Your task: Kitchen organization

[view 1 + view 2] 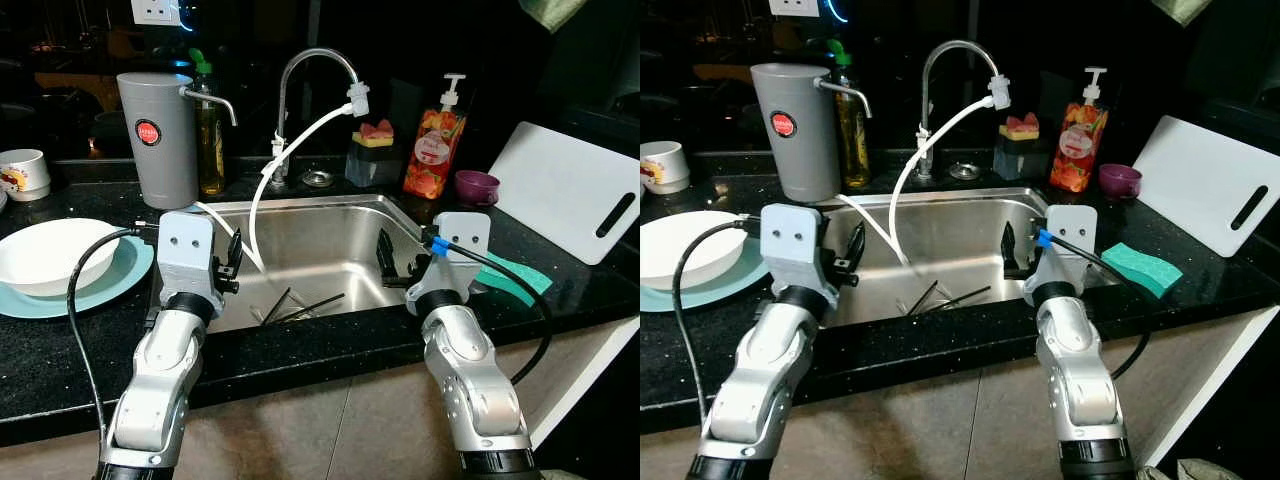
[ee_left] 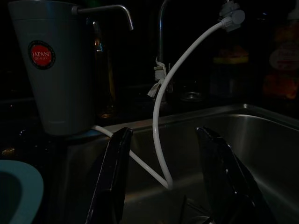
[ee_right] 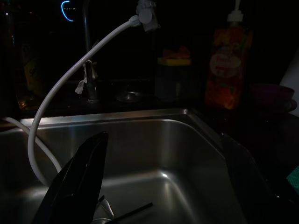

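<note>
Over the sink: we hold both silver arms forward above a stainless steel sink (image 1: 385, 215) set in a black speckled counter (image 1: 300, 350).
Left gripper: our left gripper (image 1: 234, 260) hangs over the sink's left edge, its two black fingers (image 2: 112, 179) spread apart and holding nothing.
Right gripper: our right gripper (image 1: 392, 262) hangs over the sink's right side, its fingers (image 3: 77, 184) likewise parted and empty.
Basin: black-handled metal cutlery lies on the bottom of the sink, between our two grippers and below them.
Tap: a curved chrome faucet (image 1: 300, 75) rises behind the sink; a white hose (image 1: 265, 190) runs from its spout down into the basin.
Left counter: a white bowl (image 1: 45, 255) sits on a light blue plate (image 1: 120, 280), just beside our left arm; a white mug (image 1: 22, 172) stands farther back.
Back row: a grey water filter jug (image 1: 158, 135) with a red round label, an amber bottle (image 1: 210, 140) beside it, a sponge holder (image 1: 372, 155), an orange soap dispenser (image 1: 435, 145) and a small purple bowl (image 1: 476, 186).
Right counter: a teal sponge (image 1: 1142, 268) lies near our right arm; a white cutting board (image 1: 570, 190) leans behind it.
</note>
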